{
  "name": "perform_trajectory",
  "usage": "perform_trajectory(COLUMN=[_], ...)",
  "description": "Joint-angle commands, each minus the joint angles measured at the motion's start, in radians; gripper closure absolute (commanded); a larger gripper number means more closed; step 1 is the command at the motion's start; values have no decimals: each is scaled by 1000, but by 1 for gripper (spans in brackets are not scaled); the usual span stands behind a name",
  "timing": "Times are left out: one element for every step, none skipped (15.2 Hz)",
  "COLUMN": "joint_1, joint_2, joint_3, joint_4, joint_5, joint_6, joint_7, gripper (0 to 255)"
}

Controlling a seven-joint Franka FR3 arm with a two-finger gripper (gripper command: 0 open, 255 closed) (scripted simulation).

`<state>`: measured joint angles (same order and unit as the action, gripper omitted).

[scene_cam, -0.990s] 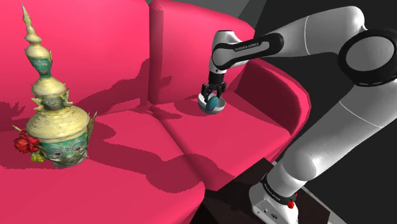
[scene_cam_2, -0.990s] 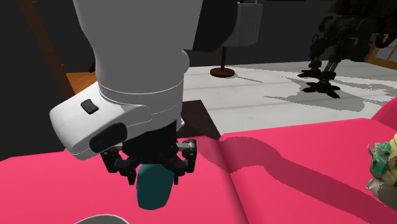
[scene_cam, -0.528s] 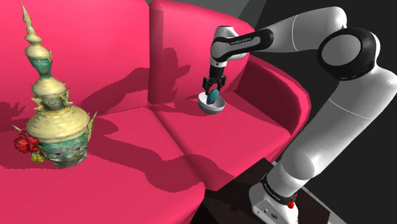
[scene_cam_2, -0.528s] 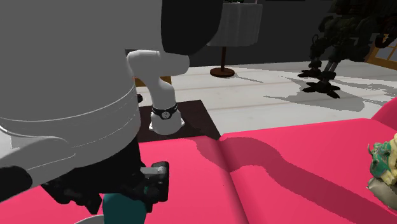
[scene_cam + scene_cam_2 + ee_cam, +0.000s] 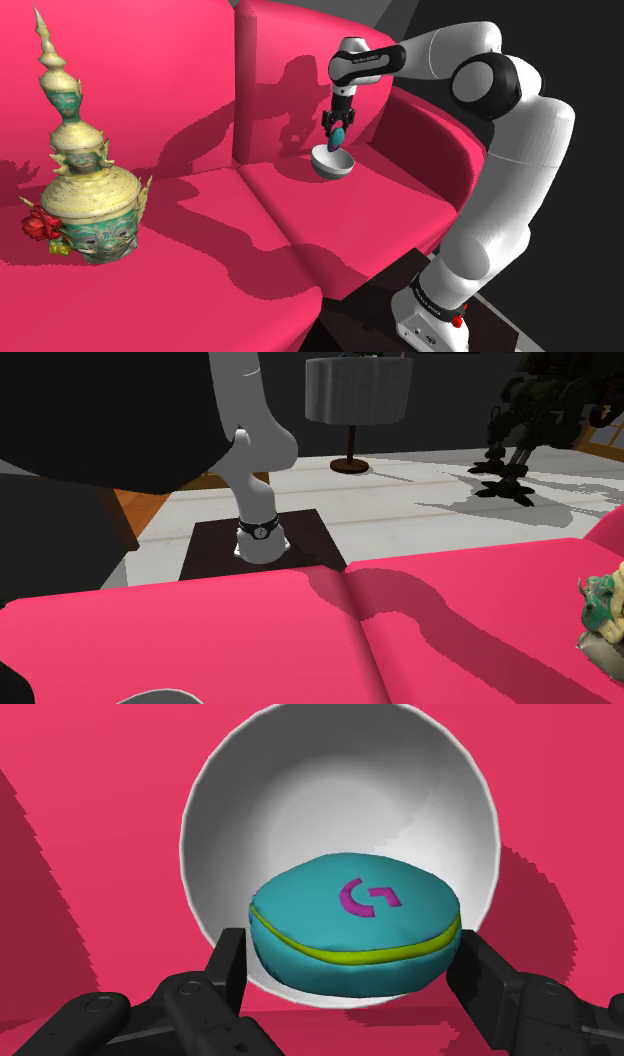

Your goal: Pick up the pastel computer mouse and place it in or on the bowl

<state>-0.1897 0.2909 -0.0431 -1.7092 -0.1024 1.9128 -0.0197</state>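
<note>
A teal computer mouse (image 5: 355, 929) with a yellow-green seam and a purple logo is clasped between my two black fingers (image 5: 228, 969). My gripper (image 5: 355, 972) is shut on it, right above the white bowl (image 5: 230, 794). In the shoulder view the gripper (image 5: 336, 133) hangs from the arm with the mouse (image 5: 338, 138) just over the bowl (image 5: 332, 164), which rests on the pink sofa seat (image 5: 300, 200) near the armrest. The mouse hangs clear of the bowl's floor.
A gold and green ornate mask headpiece (image 5: 85, 190) stands on the sofa at the shoulder view's left. The sofa's armrest (image 5: 430, 140) rises beside the bowl. My stand (image 5: 440, 320) is at the lower right. A floor lamp (image 5: 358, 392) and a dark robot-like figure stand far off.
The gripper has risen a little over the bowl, still clasping the mouse. The arm's elbow has swung to the left in the shoulder view. The hand has left the second exterior view.
</note>
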Motion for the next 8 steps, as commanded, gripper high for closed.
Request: perform_trajectory(joint_1=[-6,-6,-6,-6,-7,-7,-7,-7], joint_2=[38,42,46,50,54,59,63,68], joint_3=[-3,-3,-3,-3,-3,-3,-3,-3], joint_4=[45,37,29,21,14,7,0,-7], joint_5=[2,1,1,1,1,0,0,0], joint_6=[-6,6,18,30,42,53,65,77], joint_7=[-10,-9,-8,-7,-6,-5,-4,-3], gripper=[255,255,255,255,255,255,255,255])
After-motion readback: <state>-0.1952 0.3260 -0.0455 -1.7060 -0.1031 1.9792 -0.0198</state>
